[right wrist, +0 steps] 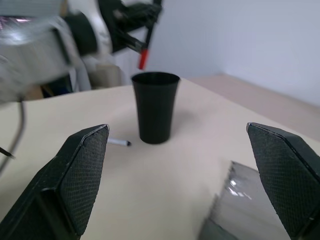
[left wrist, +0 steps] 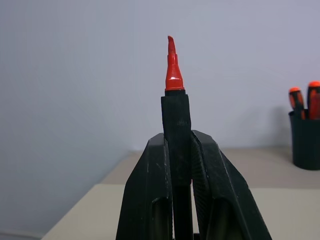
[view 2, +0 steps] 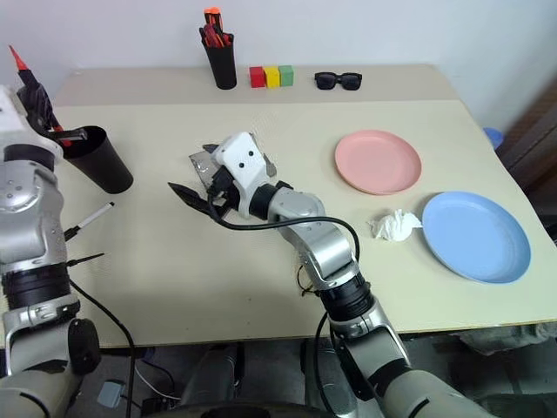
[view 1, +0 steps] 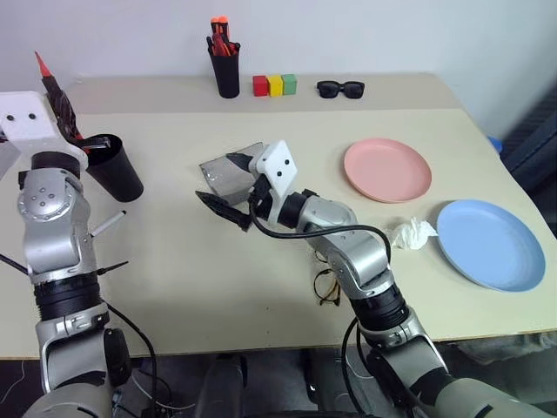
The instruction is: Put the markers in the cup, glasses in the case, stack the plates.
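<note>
The glasses are largely hidden beneath the right forearm near the table's front edge; only part of a thin frame is seen. The case is partly covered by the right gripper, and in the right wrist view it is cut off at the picture's edge. The red marker is concealed along most of its body by the left gripper's fingers. The light blue plate is wholly in frame in both head views.

The left gripper clamps the red marker upright beside the black cup.
</note>
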### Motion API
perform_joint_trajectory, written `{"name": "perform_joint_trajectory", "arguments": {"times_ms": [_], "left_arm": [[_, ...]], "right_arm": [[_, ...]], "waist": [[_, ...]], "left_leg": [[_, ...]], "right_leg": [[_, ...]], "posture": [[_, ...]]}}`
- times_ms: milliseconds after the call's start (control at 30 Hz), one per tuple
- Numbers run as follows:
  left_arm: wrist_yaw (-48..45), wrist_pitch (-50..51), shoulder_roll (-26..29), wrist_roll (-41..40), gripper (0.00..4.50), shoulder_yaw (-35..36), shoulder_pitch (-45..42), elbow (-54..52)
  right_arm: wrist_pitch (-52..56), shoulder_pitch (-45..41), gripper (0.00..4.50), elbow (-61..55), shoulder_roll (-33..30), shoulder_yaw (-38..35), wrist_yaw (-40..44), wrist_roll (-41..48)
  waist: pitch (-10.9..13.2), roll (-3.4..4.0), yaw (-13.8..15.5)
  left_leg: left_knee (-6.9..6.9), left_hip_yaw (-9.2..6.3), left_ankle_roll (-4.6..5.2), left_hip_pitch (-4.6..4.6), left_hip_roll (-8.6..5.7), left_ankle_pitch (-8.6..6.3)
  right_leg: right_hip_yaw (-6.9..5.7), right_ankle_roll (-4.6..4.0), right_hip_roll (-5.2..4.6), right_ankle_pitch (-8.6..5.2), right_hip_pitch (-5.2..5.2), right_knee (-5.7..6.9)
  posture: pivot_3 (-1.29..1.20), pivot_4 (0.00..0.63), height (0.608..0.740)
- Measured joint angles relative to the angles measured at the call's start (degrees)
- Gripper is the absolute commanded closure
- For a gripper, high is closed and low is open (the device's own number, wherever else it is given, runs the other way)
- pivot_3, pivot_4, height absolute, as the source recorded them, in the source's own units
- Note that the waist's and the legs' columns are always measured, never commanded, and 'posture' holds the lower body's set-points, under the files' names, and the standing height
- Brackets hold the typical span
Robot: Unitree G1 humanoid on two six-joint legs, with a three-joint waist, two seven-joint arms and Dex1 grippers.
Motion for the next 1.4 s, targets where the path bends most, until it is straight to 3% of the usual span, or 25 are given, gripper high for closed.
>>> {"name": "perform_joint_trajectory", "arguments": {"times_ms": [300, 733, 767, 967, 1200, 1300, 1400], "left_arm": [[-0.15, -9.13, -0.21, 0.39, 4.46, -0.77, -1.98, 11.89], [1.76, -10.02, -1.64, -0.2, 4.46, -0.74, 0.12, 13.1], [1.96, -10.02, -1.7, -0.25, 3.45, -0.74, 0.35, 13.06], [2.62, -9.92, -2.32, -0.29, 0.64, -0.76, 1.61, 12.85], [3.0, -7.58, -2.16, -3.61, 0.64, 1.04, 2.02, 7.28], [-1.2, -3.37, 2.09, -8.49, 0.64, 3.87, 5.05, 0.76], [-6.33, 2.66, 6.3, -14.97, 0.02, 9.03, 10.54, -5.46]], "right_arm": [[0.13, 0.72, 0.0, -0.14, 0.15, 0.47, 0.09, -0.01], [0.23, 1.29, 0.0, -0.82, 0.06, 0.62, 0.52, -0.01], [0.23, 1.29, 0.0, -0.81, 0.06, 0.65, 0.55, -0.01], [0.24, 1.3, 0.0, -0.82, 0.05, 0.92, 0.93, -0.01], [0.25, 1.3, 0.0, -0.82, -0.04, 0.92, 0.94, -0.12], [0.28, 1.48, 0.0, -1.06, -0.66, 0.78, 0.94, -0.13], [0.43, 1.82, 0.0, -1.22, -1.53, 0.3, 0.89, -0.14]], "waist": [[0.0, 0.0, -0.19], [0.0, 0.0, -0.17], [0.0, 0.0, -0.16], [0.0, 0.0, -0.16], [0.0, 0.0, -0.23], [0.01, 0.01, -0.85], [0.01, 0.01, -1.4]], "left_leg": [[-0.05, -0.11, 0.0, 0.0, 0.0, 0.0], [-0.06, -0.15, 0.0, -0.02, 0.0, 0.0], [-0.05, -0.15, 0.0, -0.02, 0.0, 0.0], [-0.06, -0.16, 0.0, -0.02, 0.0, 0.0], [-0.07, -0.17, 0.0, -0.03, 0.01, 0.0], [-0.13, -0.17, 0.0, -0.01, 0.01, 0.0], [-0.16, -0.19, 0.0, -0.01, 0.02, 0.0]], "right_leg": [[-0.11, 0.0, 0.01, 0.0, 0.0, 0.02], [-0.14, 0.0, 0.01, 0.0, 0.0, 0.03], [-0.15, 0.0, 0.01, 0.0, 0.0, 0.03], [-0.15, 0.0, 0.01, 0.0, 0.0, 0.03], [-0.16, 0.0, 0.01, 0.0, -0.01, 0.03], [-0.15, -0.01, 0.01, 0.0, -0.02, 0.03], [-0.17, -0.02, 0.01, -0.01, -0.02, 0.03]], "posture": [[0.0, 0.15, 0.74], [0.0, 0.15, 0.74], [0.0, 0.15, 0.74], [0.0, 0.15, 0.74], [0.0, 0.15, 0.74], [0.0, 0.15, 0.74], [0.0, 0.15, 0.74]]}}
